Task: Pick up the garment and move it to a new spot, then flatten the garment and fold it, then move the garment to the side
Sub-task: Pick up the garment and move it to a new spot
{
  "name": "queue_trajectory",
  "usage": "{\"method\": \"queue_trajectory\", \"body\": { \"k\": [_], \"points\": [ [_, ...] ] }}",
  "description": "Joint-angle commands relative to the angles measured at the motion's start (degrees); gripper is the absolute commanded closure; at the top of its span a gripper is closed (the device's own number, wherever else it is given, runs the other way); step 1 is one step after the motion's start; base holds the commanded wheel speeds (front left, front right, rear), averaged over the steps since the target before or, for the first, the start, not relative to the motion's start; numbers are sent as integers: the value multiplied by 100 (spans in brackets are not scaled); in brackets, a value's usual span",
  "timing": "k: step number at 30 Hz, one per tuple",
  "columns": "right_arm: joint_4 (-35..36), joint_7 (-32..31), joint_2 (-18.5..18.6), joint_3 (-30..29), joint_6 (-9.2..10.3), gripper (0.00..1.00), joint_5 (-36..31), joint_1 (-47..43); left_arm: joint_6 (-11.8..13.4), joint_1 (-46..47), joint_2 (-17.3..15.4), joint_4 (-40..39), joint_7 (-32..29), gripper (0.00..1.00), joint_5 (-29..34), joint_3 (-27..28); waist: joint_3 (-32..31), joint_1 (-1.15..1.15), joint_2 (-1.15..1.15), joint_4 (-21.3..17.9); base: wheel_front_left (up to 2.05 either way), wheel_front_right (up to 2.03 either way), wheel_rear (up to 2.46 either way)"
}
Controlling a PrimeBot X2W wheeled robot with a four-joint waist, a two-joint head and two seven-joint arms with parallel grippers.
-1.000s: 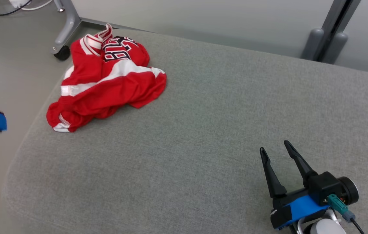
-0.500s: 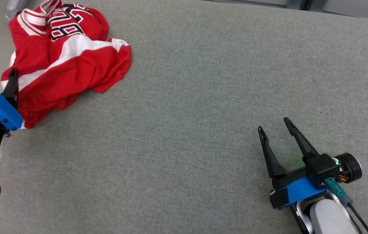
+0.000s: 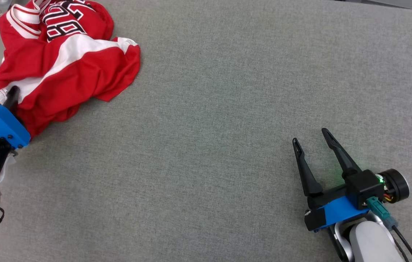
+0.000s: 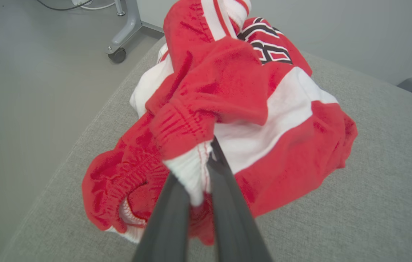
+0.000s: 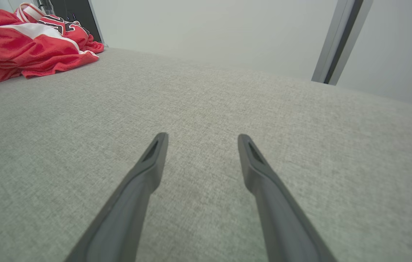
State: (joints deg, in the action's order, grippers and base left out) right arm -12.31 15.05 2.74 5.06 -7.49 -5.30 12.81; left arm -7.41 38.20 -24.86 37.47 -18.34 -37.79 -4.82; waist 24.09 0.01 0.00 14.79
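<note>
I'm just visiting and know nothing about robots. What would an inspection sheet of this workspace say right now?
Surface: grey fabric pad, smooth.
Job's things: red jersey, crumpled at the pad's left corner.
Clutter: nothing seen.
Claws: left claw pinched on the jersey's white edge; right claw open over bare pad.
Cables: cable at the right wrist; cord on the floor.
Surroundings: castor beside the pad, post behind it.

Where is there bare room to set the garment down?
The grey surface is bare from the red garment across to the right gripper. Crowded at the far-left corner, where the left gripper pinches the garment.
</note>
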Motion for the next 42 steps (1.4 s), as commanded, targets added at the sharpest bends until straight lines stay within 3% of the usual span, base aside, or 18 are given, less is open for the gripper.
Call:
{"method": "queue_trajectory", "body": {
  "k": [1,11,20,26,34,42],
  "points": [
    [-30,20,26,17,-1,0,46,50,-6,107,-74,-124,67,100,-77,-91,-69,-1,0,-7,0,0,0],
    [-207,20,25,166,-1,0,469,-136,-6,161,-663,-967,139,100,-204,-611,-737,-1,0,-185,0,0,0],
    [-344,20,24,-36,-1,0,875,-309,-6,413,-931,-2087,-217,100,-86,-1328,-1459,-1,0,-858,0,0,0],
    [-402,20,21,-285,-1,0,961,-413,-6,696,-823,-2793,-434,100,-100,-1818,-1682,-1,0,-1393,0,0,0],
    [-382,19,20,-633,-1,0,1032,-457,-7,1251,-341,-3615,-577,100,-371,-2606,-1662,-1,0,-2145,0,0,0],
    [-296,20,19,-1030,-1,0,1028,-350,-6,950,-196,-3731,-358,100,-746,-3106,-1418,-1,0,-2391,0,0,0]
  ]
}}
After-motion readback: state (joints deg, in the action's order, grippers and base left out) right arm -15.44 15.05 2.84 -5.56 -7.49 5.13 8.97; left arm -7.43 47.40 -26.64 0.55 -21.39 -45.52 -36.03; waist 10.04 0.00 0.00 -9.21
